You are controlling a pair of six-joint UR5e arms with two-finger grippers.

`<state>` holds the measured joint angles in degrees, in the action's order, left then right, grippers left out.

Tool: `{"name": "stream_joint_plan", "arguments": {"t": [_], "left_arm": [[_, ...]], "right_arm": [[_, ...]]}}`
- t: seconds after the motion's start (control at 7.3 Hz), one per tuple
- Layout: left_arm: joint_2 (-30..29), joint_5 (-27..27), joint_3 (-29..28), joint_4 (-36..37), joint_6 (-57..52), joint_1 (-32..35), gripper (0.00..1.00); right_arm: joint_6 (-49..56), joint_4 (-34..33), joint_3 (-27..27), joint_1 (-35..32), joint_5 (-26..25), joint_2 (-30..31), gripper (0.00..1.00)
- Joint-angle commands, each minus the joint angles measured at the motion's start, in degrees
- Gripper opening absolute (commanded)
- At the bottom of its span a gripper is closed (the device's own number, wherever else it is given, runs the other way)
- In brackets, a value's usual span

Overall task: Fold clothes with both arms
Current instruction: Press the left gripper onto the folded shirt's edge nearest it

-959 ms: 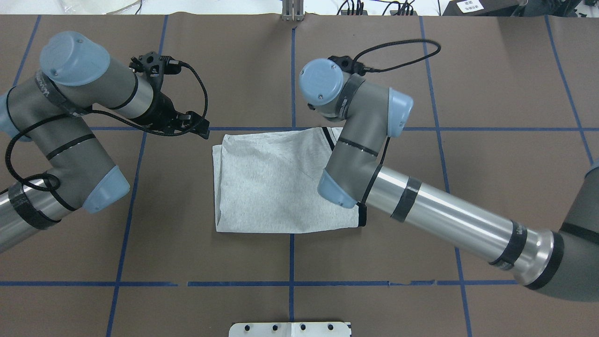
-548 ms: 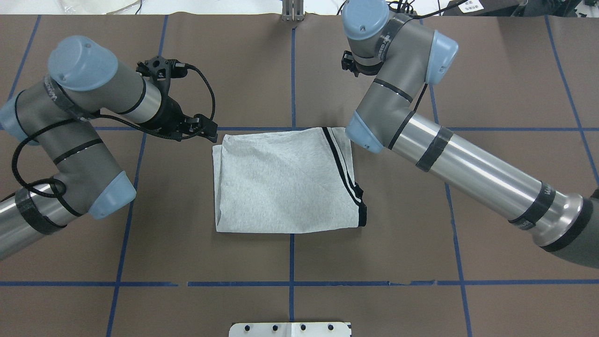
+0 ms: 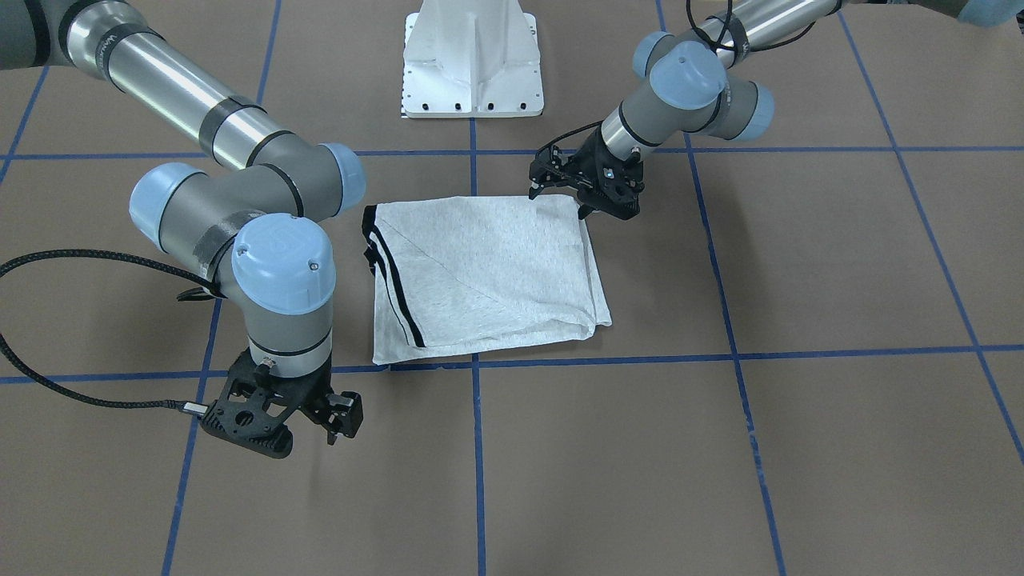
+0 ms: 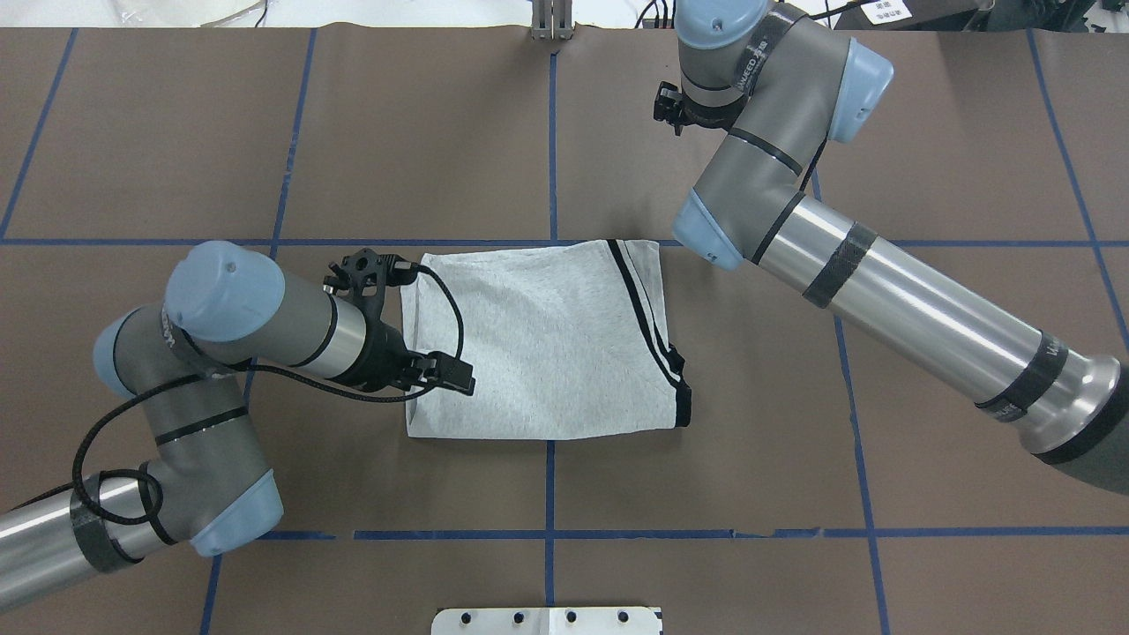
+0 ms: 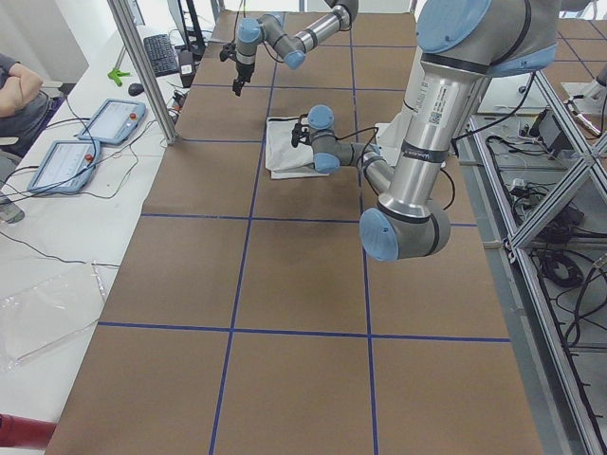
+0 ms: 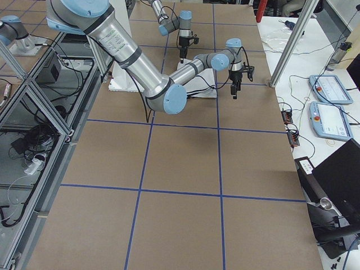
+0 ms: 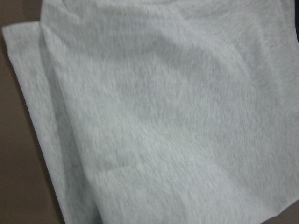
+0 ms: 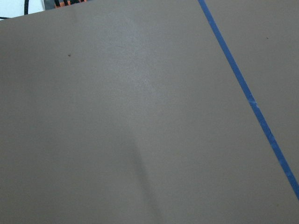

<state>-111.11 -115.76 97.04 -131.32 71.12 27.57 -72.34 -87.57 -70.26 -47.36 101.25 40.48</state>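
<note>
Because the right gripper is covered by its own wrist in the overhead view, it can be judged only from across the table. There its fingers appear parted and nothing is held between them. It is poised over the brown table, apart from the shirt, past its far edge on the robot's right. Table, a blue tape line and a white surface with cables at the corner are seen by its wrist camera.

The T-shirt is laid folded at the table's middle, grey side up, with black stripes along its right part. The left gripper is set over the shirt's left edge near the robot. Its fingers seem spread and no cloth is seen pinched, though contact with the fabric cannot be made out. The left wrist picture is filled with blurred grey cloth. Part of that edge is overlaid by a black cable. Both arms are cut off by the frame edges.

A white pedestal base is fixed at the robot's side. Two pendants are laid on a side bench.
</note>
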Motion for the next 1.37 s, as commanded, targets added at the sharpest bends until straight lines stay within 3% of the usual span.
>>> {"name": "stream_joint_plan", "arguments": {"t": [0.0, 1.23], "left_arm": [[0.4, 0.7, -1.0, -1.7, 0.8, -0.9, 1.00], [-1.6, 3.5, -2.9, -2.4, 3.0, -0.9, 1.00]], "right_arm": [[0.0, 0.0, -0.1, 0.1, 0.0, 0.0, 1.00], [-0.1, -0.1, -1.0, 0.2, 0.0, 0.3, 1.00]]}}
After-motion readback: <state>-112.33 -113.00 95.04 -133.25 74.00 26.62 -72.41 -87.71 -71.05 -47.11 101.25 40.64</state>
